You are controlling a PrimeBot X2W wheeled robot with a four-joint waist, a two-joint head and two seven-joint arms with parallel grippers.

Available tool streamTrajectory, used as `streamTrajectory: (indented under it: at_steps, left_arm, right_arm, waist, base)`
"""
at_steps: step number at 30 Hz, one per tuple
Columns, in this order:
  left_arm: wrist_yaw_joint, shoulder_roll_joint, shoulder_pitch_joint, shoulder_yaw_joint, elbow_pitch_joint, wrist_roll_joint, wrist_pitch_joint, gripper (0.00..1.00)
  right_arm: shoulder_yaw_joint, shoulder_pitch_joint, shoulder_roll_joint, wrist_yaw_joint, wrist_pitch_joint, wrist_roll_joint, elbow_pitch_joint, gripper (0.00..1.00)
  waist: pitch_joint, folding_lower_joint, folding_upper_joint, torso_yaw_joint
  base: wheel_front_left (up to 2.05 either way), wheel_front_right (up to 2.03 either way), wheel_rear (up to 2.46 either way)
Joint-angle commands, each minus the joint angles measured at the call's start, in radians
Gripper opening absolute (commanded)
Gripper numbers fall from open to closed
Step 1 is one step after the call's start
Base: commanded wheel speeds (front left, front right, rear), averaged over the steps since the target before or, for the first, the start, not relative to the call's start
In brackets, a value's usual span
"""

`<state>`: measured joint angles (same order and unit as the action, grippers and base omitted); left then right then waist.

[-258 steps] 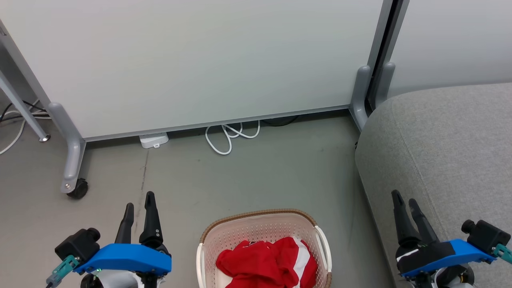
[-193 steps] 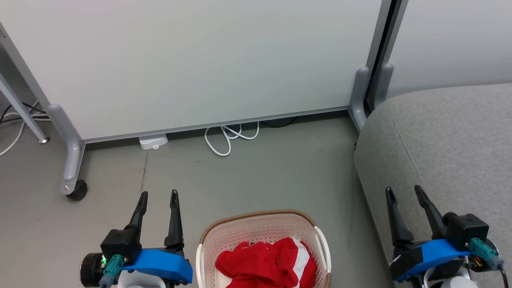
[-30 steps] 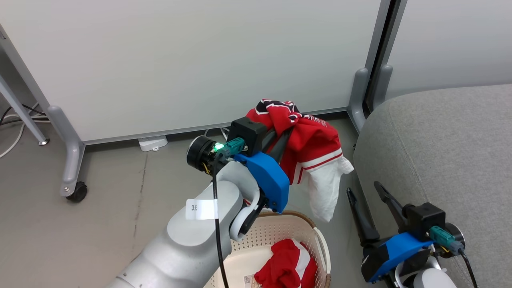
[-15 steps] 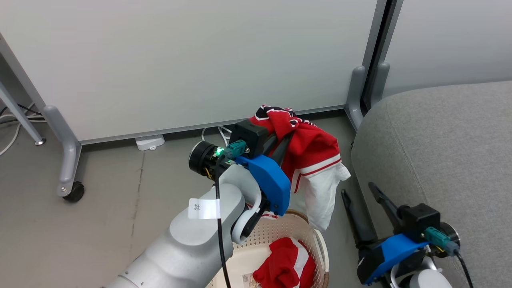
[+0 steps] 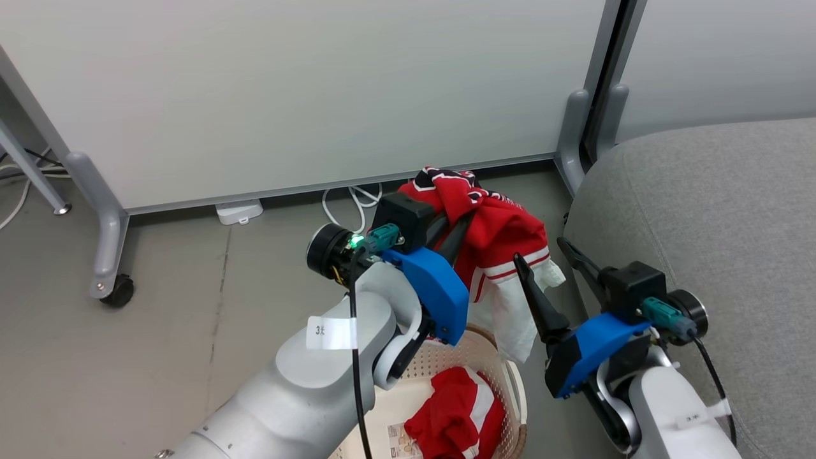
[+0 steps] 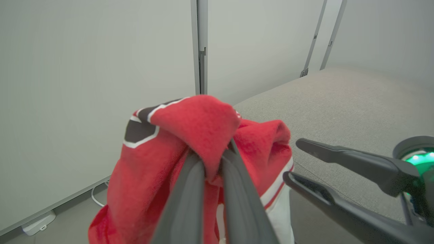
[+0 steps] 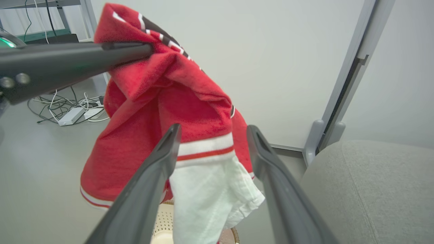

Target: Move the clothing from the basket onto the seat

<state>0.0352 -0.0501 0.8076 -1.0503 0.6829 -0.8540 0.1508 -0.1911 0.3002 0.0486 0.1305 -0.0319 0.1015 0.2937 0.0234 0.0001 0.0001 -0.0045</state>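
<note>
Hanging from the left gripper (image 5: 462, 220), the red jersey (image 5: 497, 229) is held raised over the basket (image 5: 472, 360) and near the edge of the seat (image 5: 714, 210); it is seen touching neither. The left gripper is pressed together on a bunched fold by the black-and-white lettering. The rest is draped down, with the white panel (image 5: 516, 312) lowest.

The right gripper (image 5: 539, 250) is spread wide just beside the hanging hem. In the right wrist view its fingers are placed either side of the white-banded edge, with nothing pinched. In the basket bottom the red shorts (image 5: 456, 414) are seen crumpled beside a label sticker (image 5: 398, 437).

Handling, as judged:
- Light, limp fabric with no stiffness. Shape will not be kept, and swing is expected in transit.
- Little slip is expected while a thick fold is pinched. A single layer could be pulled out.
- Not fragile.
- The trailing white panel could be snagged on the basket rim or the seat edge.

Grip points:
- A gathered multi-layer fold is preferred.
- If a second hold is wanted for spreading, the banded hem is suggested. It is thicker and close to the right gripper.
- For the shorts, the highest crumpled ridge is suggested, away from the perforated wall.
</note>
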Motion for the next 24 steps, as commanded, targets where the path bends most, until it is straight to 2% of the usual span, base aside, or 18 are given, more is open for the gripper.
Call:
streamTrajectory:
  at_steps: [1,12,19,20,22,24]
  left_arm:
    - [0.004,0.0,0.021,-0.007,0.002,-0.008,0.007,0.0]
    - [-0.001,0.0,0.04,-0.053,-0.008,-0.044,0.017,0.0]
    - [-0.004,0.0,0.031,-0.08,-0.016,-0.072,0.02,0.0]
    - [-0.004,0.0,0.028,-0.083,-0.018,-0.076,0.021,0.0]
    - [-0.003,0.0,0.024,-0.09,-0.019,-0.085,0.021,0.0]
    - [-0.002,0.0,0.025,-0.098,-0.018,-0.092,0.023,0.0]
  right_arm:
    - [-0.009,0.025,0.003,0.0,0.009,0.004,0.021,1.0]
    - [-0.108,0.178,0.003,0.0,0.032,0.053,0.231,1.0]
    - [-0.17,0.238,0.003,0.0,0.009,0.107,0.327,1.0]
    - [-0.178,0.245,0.003,0.0,0.004,0.116,0.342,0.77]
    - [-0.193,0.257,0.003,0.0,-0.008,0.133,0.366,0.0]
    - [-0.209,0.263,0.003,0.0,-0.016,0.148,0.39,0.0]
  waist:
    - [0.005,-0.0001,-0.0001,0.003]
    - [0.013,-0.0001,-0.0001,0.023]
    - [-0.006,-0.0001,-0.0001,0.025]
    - [-0.009,-0.0001,-0.0001,0.026]
    - [-0.016,-0.0001,-0.0001,0.028]
    - [-0.021,-0.0001,-0.0001,0.029]
  base:
    - [0.0,0.0,0.0]
    - [0.0,0.0,0.0]
    - [0.0,0.0,0.0]
    - [0.0,0.0,0.0]
    - [0.0,0.0,0.0]
    - [0.0,0.0,0.0]
